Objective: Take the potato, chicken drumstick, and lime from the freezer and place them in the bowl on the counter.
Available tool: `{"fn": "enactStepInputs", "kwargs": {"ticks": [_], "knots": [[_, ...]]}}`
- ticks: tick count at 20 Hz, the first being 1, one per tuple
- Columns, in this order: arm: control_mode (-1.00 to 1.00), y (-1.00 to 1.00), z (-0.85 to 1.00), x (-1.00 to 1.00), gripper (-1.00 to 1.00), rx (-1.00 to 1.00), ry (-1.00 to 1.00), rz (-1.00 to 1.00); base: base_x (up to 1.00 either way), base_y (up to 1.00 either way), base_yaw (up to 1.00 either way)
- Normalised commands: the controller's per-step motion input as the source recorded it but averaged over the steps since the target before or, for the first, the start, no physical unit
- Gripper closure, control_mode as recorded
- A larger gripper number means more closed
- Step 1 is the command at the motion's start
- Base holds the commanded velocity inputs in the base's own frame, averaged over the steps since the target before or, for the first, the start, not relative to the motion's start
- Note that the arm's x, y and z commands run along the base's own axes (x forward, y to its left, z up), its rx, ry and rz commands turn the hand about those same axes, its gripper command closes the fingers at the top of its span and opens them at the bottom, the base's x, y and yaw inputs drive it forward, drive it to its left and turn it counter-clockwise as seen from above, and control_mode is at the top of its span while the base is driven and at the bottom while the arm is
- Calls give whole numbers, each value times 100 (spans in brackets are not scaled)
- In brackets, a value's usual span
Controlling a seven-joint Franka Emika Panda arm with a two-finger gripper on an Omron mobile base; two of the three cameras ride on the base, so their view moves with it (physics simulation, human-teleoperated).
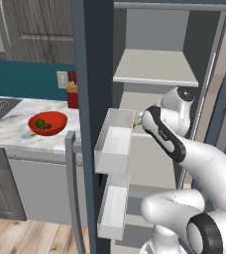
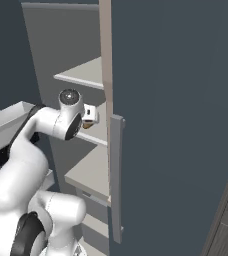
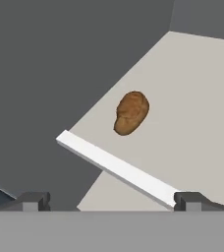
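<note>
The chicken drumstick (image 3: 131, 112), a knobbly reddish-brown piece, lies on a pale grey shelf (image 3: 192, 98) inside the freezer (image 1: 154, 69). My gripper (image 3: 113, 201) is open, its two tips wide apart, short of the shelf's white front lip and apart from the drumstick. In the base views my hand (image 1: 141, 119) reaches into the freezer at the middle shelf. The red bowl (image 1: 47, 123) stands on the counter (image 1: 16, 129) to the left. It holds the lime (image 1: 39, 122) and a second small dark piece I cannot identify. The potato is not clearly seen.
The open freezer door (image 1: 92, 124) carries clear boxy bins (image 1: 114, 141) between the arm and the counter. A red knife block stands by the wall behind the bowl. A second dark door (image 2: 176, 125) stands close on the right.
</note>
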Motion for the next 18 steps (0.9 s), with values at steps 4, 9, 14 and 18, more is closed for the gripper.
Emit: {"fn": "enactStepInputs", "kwargs": {"ticks": [4, 9, 14, 18], "knots": [[-100, 1, -29, 41, -100, 0, 4, 0, 0, 0, 0], [-100, 3, -35, 29, -100, 0, 0, 0, 0, 0, 0], [-100, 13, -42, 21, -100, 0, 0, 0, 0, 0, 0], [-100, 12, -16, 17, -100, 0, 0, 0, 0, 0, 0]]}}
